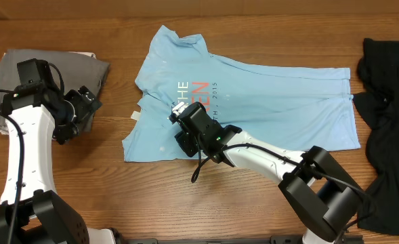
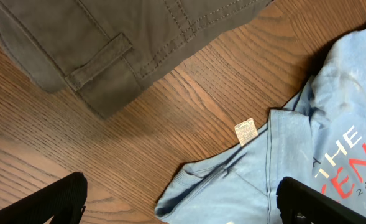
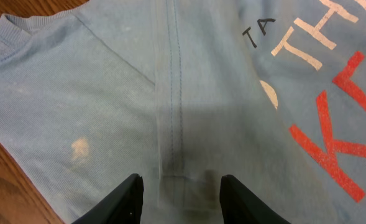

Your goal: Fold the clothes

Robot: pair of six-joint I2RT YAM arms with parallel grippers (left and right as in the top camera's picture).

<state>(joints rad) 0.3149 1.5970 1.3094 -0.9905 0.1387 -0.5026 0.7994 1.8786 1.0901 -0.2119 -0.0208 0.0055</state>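
Note:
The light blue T-shirt (image 1: 253, 95) lies partly folded in the middle of the table, print side up with white and red lettering. My right gripper (image 1: 183, 129) hovers open just over its left part; in the right wrist view the fingers (image 3: 179, 193) straddle a seam of the shirt (image 3: 170, 93) without holding it. My left gripper (image 1: 84, 112) is open and empty over bare wood left of the shirt; in the left wrist view its fingers (image 2: 183, 202) frame the shirt's folded sleeve corner (image 2: 245, 180) and a white care label (image 2: 245, 131).
Folded grey trousers (image 1: 50, 68) lie at the back left, also in the left wrist view (image 2: 108, 37). A black garment (image 1: 389, 102) is heaped at the right edge. The wooden table (image 1: 118, 196) shows in front.

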